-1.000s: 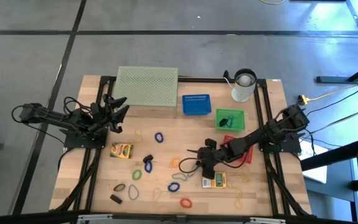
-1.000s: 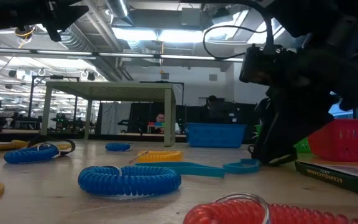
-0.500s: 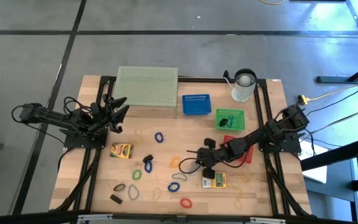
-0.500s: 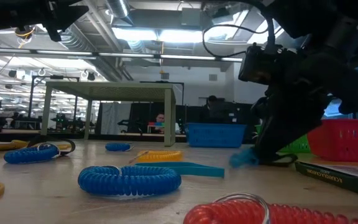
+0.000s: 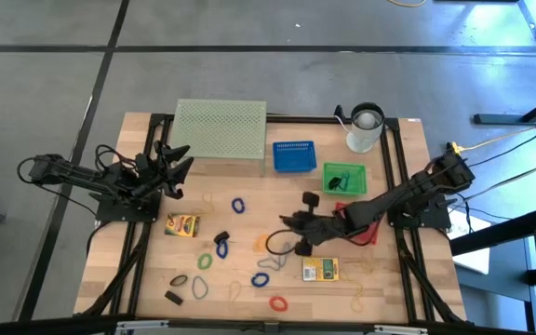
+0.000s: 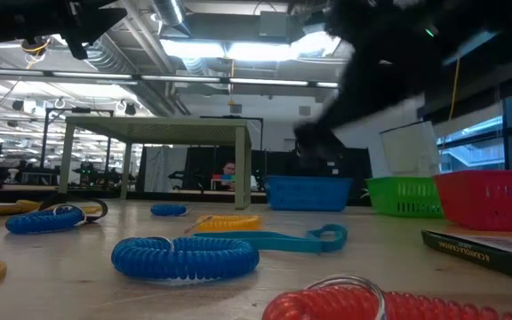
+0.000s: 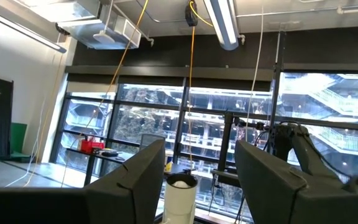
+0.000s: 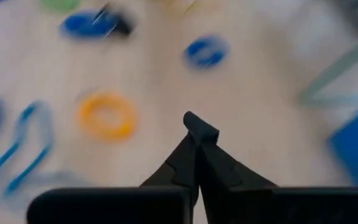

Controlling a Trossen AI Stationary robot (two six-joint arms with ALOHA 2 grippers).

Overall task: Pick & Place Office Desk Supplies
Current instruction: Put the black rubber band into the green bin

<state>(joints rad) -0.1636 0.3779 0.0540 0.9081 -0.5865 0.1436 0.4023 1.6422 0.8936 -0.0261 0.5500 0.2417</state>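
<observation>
hovering right end effector [image 5: 291, 221] pinched closed, empty, above orange band [image 8: 107, 116]

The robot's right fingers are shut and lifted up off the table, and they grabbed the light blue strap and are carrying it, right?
Not quite. The right gripper is shut and lifted, but it holds nothing. The low view shows the light blue strap lying flat on the table.

The left gripper [image 7: 194, 180] points level into the room, its two dark fingers [image 7: 138, 180] spread well apart. Between them stands a white cup [image 7: 180, 199]. Beyond are tall windows [image 7: 166, 124] and a ceiling light [image 7: 219, 22] overhead.
</observation>
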